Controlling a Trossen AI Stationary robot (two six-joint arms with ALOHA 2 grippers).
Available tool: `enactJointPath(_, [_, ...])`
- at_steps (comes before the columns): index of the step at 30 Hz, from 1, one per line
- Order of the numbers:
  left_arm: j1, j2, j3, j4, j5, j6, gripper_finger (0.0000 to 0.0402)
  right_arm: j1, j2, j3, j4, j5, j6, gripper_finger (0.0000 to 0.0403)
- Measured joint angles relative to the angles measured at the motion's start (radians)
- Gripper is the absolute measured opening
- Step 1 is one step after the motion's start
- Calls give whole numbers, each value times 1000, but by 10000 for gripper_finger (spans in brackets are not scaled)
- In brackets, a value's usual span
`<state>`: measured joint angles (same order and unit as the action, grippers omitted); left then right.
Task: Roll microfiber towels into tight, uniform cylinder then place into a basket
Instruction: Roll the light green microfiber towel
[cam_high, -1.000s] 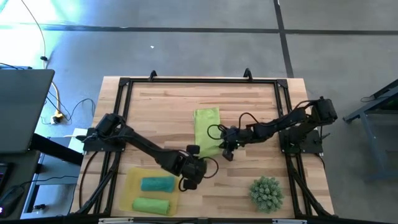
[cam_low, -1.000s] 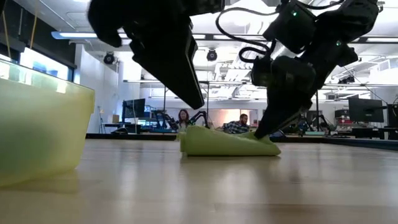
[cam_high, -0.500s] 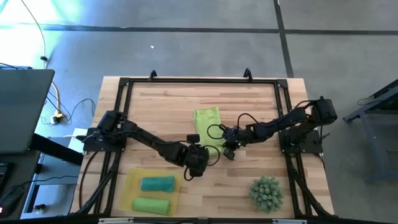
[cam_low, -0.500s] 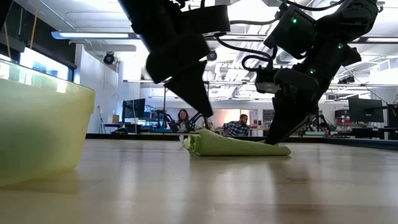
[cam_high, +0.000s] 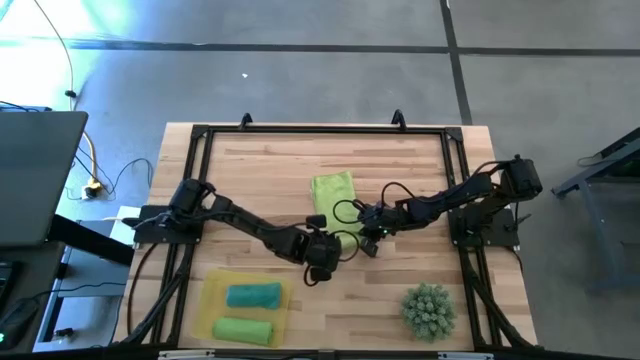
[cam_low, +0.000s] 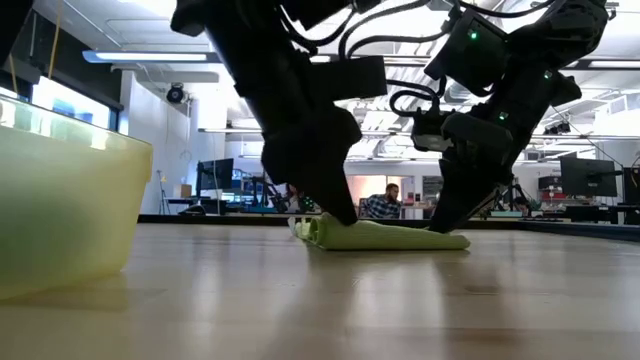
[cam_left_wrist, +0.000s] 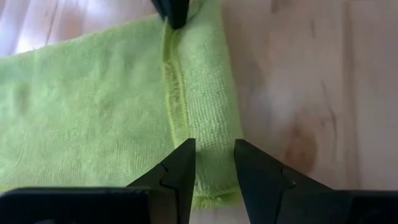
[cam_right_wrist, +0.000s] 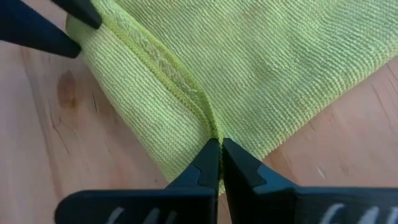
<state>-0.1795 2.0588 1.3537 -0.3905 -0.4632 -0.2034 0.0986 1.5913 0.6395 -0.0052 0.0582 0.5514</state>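
Observation:
A light green towel (cam_high: 333, 195) lies flat on the wooden table, with its near end folded over into a narrow band (cam_left_wrist: 205, 93). My left gripper (cam_left_wrist: 214, 155) is open and points down over the band's left end. My right gripper (cam_right_wrist: 219, 148) is shut at the band's right end, on its hem. The yellow basket (cam_high: 208, 300) stands at the near left and holds a teal roll (cam_high: 253, 295) and a green roll (cam_high: 243, 328). My left gripper comes from above, and its two fingertips (cam_left_wrist: 185, 163) stand down on the towel with the folded band (cam_left_wrist: 211, 124) between them, lying along the gap. The band lies flat on the table. I cannot tell whether the fingers press on it. My right gripper has its shut fingertips (cam_right_wrist: 211, 163) on the hem of the folded band (cam_right_wrist: 205, 118), near the towel's near right corner. It comes slanting down from the table's right. The towel lies on the table there (cam_low: 440, 238).
A spiky green plant ball (cam_high: 430, 308) sits at the near right. A black frame (cam_high: 300, 130) runs around the tabletop. In the low view the basket's wall (cam_low: 70, 210) stands close on the left, and people sit in the room beyond.
My left gripper has gone from beside the basket toward the table's far right and come down on the towel's near end. The raised near end of the towel has dropped into a flat fold, and my right gripper stays at its right corner.

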Motion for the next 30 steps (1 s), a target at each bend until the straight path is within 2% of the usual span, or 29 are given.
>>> enactJointPath(4, [18,21,0,-3,0,-8,101,0,0,0,-9,0,2,0])
enactJointPath(8, [35,48,1,1,49,-32,101,0,0,1,-14,0,1,0])
enactJointPath(13, [37,66,5,13,52,-33,101,0,-1,1,-19,0,-81,8])
enactJointPath(17, [37,67,5,9,74,-34,101,0,-24,1,-43,-21,-155,47])
enactJointPath(23, [39,64,3,3,120,-33,101,0,-140,1,-146,-155,-244,112])
enactJointPath(26, [39,64,3,5,128,-44,101,25,-192,1,-157,-191,-346,127])
enactJointPath(30, [39,66,3,4,135,-66,101,107,-202,1,-152,-94,-606,130])
